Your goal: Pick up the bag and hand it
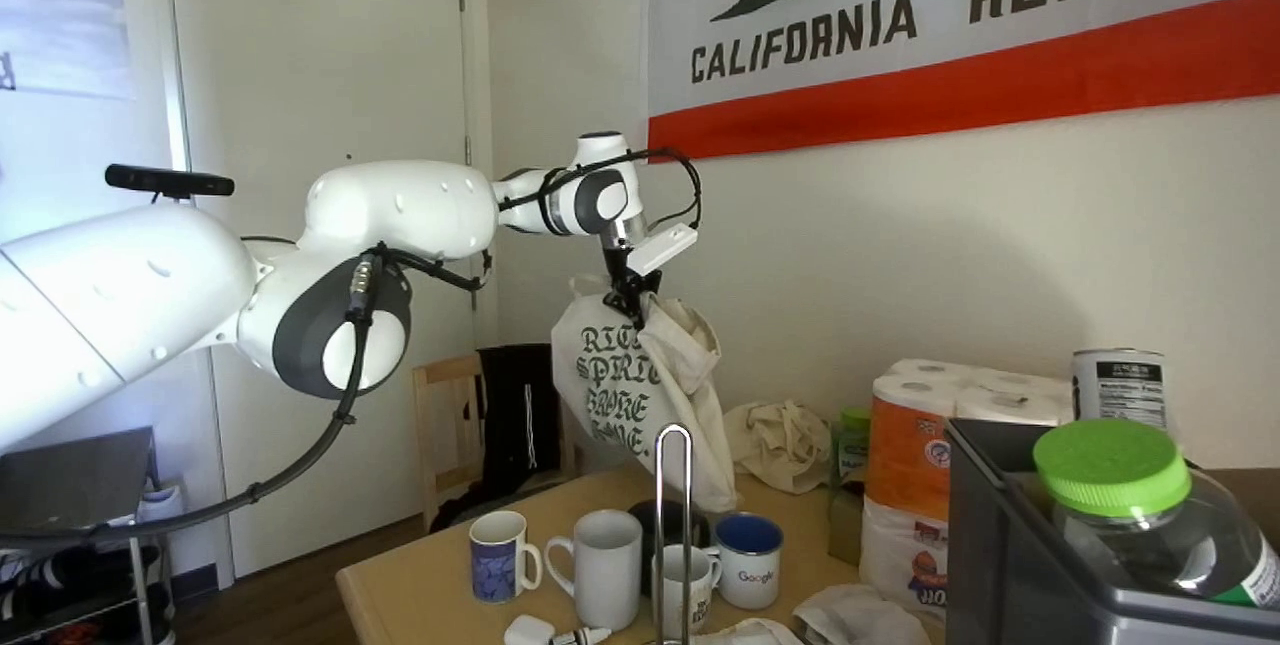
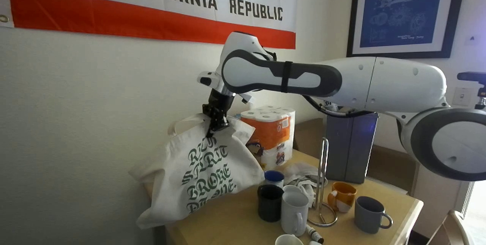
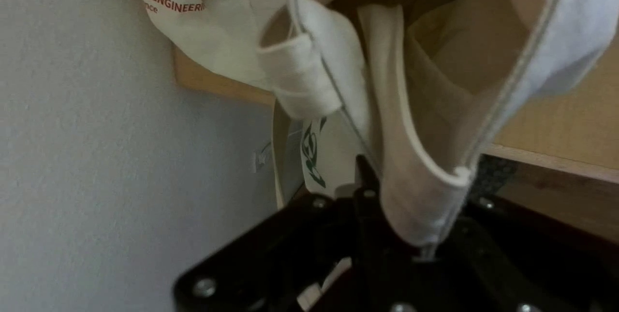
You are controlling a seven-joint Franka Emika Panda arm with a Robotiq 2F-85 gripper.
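In an exterior view, a metal stand [image 1: 672,445] rises on the near side of the table [image 1: 410,585] and crosses the lower edge of the bag [image 1: 650,395]; to its left are a blue-patterned mug [image 1: 497,557] and a white mug [image 1: 605,570], to its right a Google mug [image 1: 748,573]. Farther right stand a pack of paper rolls [image 1: 908,475] and, nearer, a gray bin [image 1: 985,545].

The gripper [image 1: 632,310] grasps the bag by its upper edge; it hangs near the wall [image 2: 95,123], and whether its base touches the tabletop cannot be told. The mouth faces up. In an exterior view the lettered face [image 1: 615,380] shows and the long axis slants from upper left to lower right.

An orange mug [image 2: 343,195] and a gray mug [image 2: 367,216] show only in an exterior view, at right; likewise a green-lidded jar [image 1: 1150,525]. The wrist view alone looks into the bag's mouth and shows red lettering [image 3: 176,3] on pale cloth.
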